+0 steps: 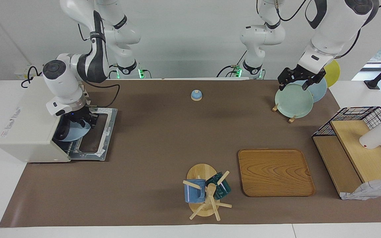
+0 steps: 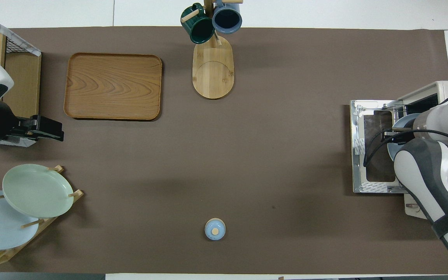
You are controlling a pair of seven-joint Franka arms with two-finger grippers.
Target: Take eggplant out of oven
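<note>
Eggplant: hidden under the right pincer (image 1: 89, 120) at the oven (image 1: 28, 125) mouth, above a pale blue plate (image 1: 74, 132); likely light, firm, glossy and slippery (best taken mid-body); right pincer's state untellable, left pincer (image 1: 296, 79) released beside the plate rack (image 1: 293, 100).

The right gripper (image 1: 88, 120) hangs low at the right arm's end of the table, arm bent steeply down. The left gripper (image 1: 297, 79) waits raised near the left arm's end, about midway between the robots' edge and the opposite edge.

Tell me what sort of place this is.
Probably a robotics lab staged as a kitchen: a toaster oven with its door open, a plate rack, a mug tree, all on a brown mat.
</note>
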